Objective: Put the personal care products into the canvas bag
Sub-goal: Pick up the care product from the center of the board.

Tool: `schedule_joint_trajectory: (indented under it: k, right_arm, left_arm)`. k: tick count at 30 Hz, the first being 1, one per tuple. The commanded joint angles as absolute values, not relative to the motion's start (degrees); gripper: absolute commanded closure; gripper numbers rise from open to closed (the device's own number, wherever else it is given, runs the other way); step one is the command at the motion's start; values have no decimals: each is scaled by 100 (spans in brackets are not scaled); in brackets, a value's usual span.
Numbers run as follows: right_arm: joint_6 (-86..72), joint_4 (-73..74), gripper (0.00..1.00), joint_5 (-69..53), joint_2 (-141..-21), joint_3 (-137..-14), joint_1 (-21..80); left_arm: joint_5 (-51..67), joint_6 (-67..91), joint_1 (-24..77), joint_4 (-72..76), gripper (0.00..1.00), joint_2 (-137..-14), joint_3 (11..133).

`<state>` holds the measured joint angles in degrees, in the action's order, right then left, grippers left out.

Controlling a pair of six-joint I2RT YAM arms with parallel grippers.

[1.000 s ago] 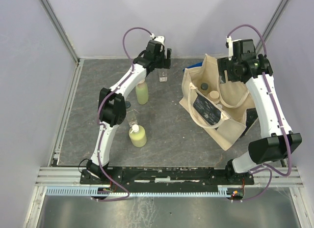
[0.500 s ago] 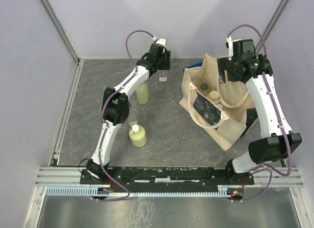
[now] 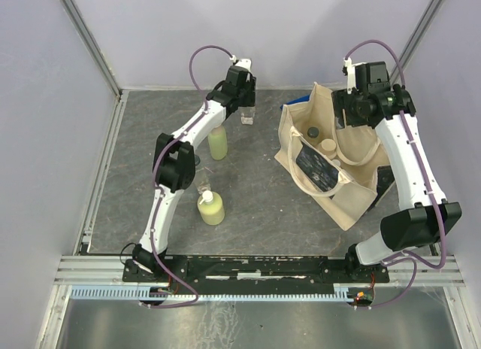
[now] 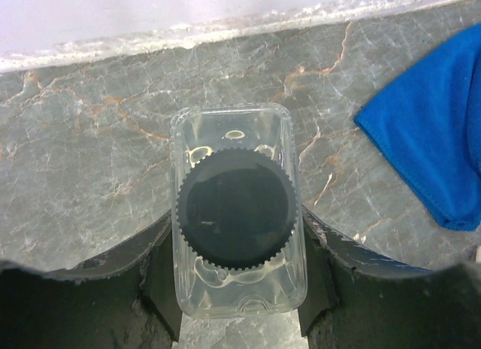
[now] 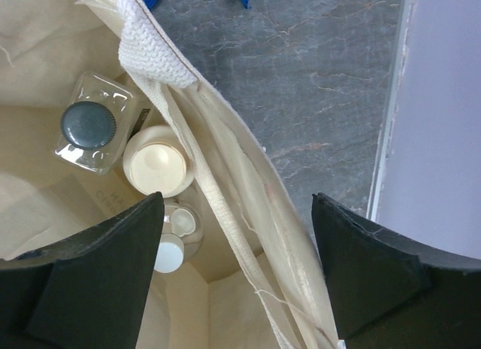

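Left hand [image 4: 237,244] grips the clear black-capped bottle [image 4: 235,206]; right hand [image 5: 237,240] gapes over the canvas bag [image 3: 353,198], print unreadable.

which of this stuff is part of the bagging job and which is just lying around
Job: canvas bag; clear bottle in the left gripper; far yellow-green bottle; near yellow-green bottle; black-capped bottle and beige jar already in the bag.
Lying about: blue cloth.
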<state>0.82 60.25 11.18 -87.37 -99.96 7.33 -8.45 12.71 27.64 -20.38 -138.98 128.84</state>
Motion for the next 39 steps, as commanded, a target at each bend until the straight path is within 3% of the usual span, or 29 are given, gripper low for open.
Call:
schedule_joint_trajectory:
  k: [1, 3, 9, 13, 24, 32, 39]
  right_arm:
    - [147, 5683, 24, 793, -8623, -9716, 703]
    - [149, 5643, 32, 719, -8625, -9605, 703]
    - [127, 5653, 72, 579, -8631, -9569, 703]
    - [91, 5622, 87, 571, -8630, -9606, 703]
    - [48, 5538, 92, 553, -8695, -9598, 703]
    - [32, 5528, 98, 503, -8718, -9633, 700]
    - [-25, 5527, 99, 401, -8614, -9588, 698]
  left_arm:
    - [-722, 1042, 2756, -1936, 97, -13026, 12709]
    - [-648, 984, 2755, -1999, 97, -12819, 12675]
    - [-443, 841, 2755, -2317, 97, -12163, 12679]
    - [-301, 788, 2764, -2683, 97, -11810, 12960]
    - [526, 861, 2783, -2987, 97, -10708, 13509]
    - [1739, 1535, 3026, -2150, 97, -9907, 13246]
    - [2349, 2079, 3636, -1331, 97, -9928, 13039]
